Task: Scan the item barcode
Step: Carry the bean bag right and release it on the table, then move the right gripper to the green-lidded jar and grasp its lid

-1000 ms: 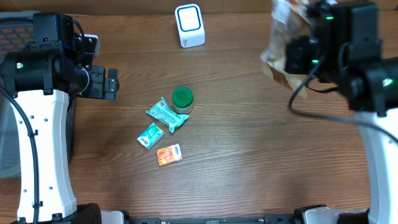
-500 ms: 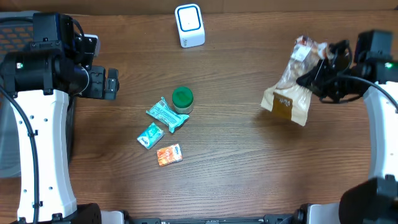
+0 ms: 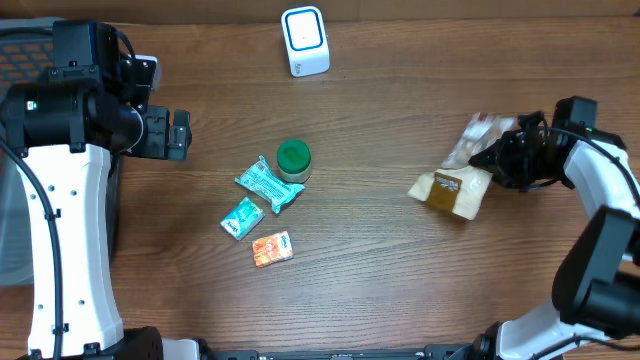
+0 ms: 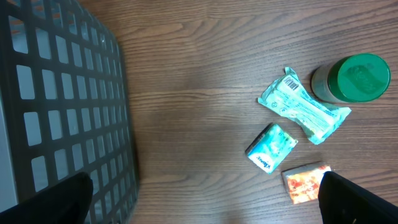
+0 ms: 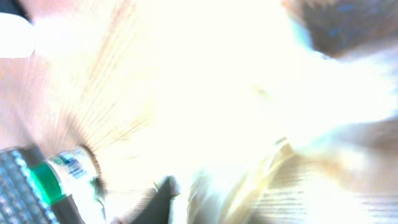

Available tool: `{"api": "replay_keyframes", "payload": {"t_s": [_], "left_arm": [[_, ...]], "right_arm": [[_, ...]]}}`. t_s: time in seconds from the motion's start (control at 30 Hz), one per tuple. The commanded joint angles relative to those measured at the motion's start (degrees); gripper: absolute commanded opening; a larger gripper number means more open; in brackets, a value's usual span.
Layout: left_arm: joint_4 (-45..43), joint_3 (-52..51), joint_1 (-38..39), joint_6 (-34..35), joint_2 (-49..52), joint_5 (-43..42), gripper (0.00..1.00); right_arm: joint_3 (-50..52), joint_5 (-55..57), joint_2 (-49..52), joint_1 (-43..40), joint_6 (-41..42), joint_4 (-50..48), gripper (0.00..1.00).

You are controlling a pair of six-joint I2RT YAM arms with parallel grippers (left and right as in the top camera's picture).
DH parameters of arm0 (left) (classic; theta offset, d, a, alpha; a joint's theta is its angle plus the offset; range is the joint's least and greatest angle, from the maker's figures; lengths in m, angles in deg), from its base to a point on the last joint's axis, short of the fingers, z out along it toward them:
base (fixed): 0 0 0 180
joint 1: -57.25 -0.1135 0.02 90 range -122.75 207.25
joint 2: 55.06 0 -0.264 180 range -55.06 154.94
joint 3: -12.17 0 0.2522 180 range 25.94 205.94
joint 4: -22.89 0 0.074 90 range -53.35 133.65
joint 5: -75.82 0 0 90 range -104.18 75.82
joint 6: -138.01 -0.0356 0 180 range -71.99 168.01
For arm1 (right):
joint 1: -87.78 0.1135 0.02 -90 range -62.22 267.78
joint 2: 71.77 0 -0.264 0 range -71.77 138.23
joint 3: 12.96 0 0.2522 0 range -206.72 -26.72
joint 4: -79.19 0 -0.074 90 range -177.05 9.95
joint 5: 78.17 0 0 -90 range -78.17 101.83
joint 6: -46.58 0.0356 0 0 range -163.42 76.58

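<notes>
Overhead, right pincer: against snack bag on table; grip cannot be told
Left wrist, left pincer: wide, empty

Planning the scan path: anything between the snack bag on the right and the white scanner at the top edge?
Nothing visible: bare table between snack bag and scanner; green-lidded jar sits off that line.

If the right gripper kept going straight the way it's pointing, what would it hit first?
The snack bag, lying right at the right gripper's tips; whether they touch it is unclear.
</notes>
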Motion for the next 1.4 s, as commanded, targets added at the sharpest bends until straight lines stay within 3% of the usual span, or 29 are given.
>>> {"api": "replay_keyframes", "payload": {"t_s": [0.0, 0.07, 0.3, 0.53, 0.8, 1.0, 1.03, 1.37], "left_arm": [[-0.09, 0.46, 0.07, -0.63, 0.26, 0.11, 0.99], [-0.09, 0.46, 0.07, -0.63, 0.26, 0.13, 1.00], [-0.09, 0.46, 0.07, -0.66, 0.26, 0.13, 1.00], [-0.09, 0.46, 0.07, -0.63, 0.26, 0.11, 1.00], [-0.09, 0.46, 0.07, -0.63, 0.26, 0.11, 1.00], [-0.09, 0.46, 0.07, -0.63, 0.26, 0.11, 0.99], [-0.09, 0.46, 0.07, -0.63, 0.26, 0.13, 1.00], [-0.09, 0.46, 0.07, -0.63, 0.26, 0.11, 1.00]], "right_arm": [[0.00, 5.16, 0.09, -0.02, 0.26, 1.40, 0.78], [-1.22, 9.49, 0.00, -0.07, 1.84, 4.37, 0.84], [-11.98, 14.88, 0.00, 0.02, 0.79, 20.28, 0.86], [-26.29, 8.09, 0.00, 5.88, -10.62, 33.66, 0.82], [-27.80, 10.08, 0.02, 26.91, -15.39, 23.80, 0.81], [-27.80, 22.23, 0.07, 43.95, -14.67, 13.51, 0.93], [-27.71, 25.77, 0.13, 47.45, -12.50, 10.71, 0.99], [-28.89, 37.77, 7.82, 57.88, -14.62, 2.32, 1.00]]}}
